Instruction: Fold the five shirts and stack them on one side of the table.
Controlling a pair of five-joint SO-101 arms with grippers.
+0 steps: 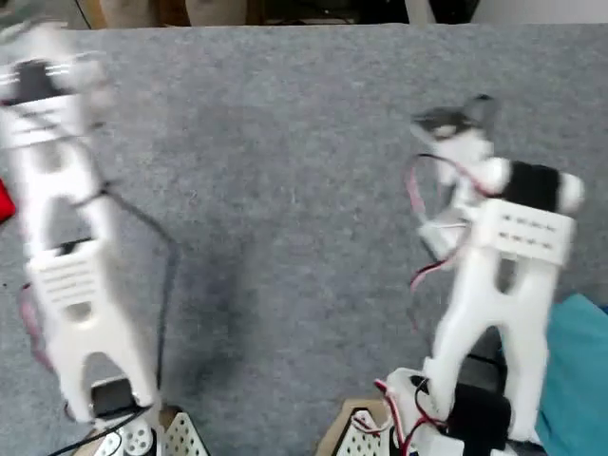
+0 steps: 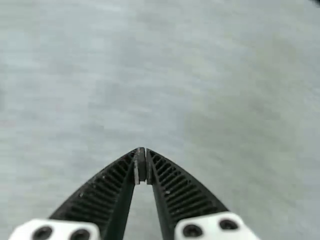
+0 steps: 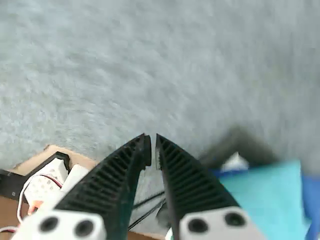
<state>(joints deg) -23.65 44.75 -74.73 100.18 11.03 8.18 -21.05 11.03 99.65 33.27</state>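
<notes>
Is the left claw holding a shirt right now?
No, the left claw is pinched shut with nothing between its tips, above the bare grey table cover.

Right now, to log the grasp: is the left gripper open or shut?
Shut: on the left gripper the tips touch, with nothing between them.

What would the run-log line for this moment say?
left gripper: shut, empty, over gray mat | right gripper: shut, empty | teal cloth: at mat's right edge

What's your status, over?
Left gripper shut, empty. Right gripper shut, empty. Teal shirt beside right arm's base, ungripped. Red item at left edge.
</notes>
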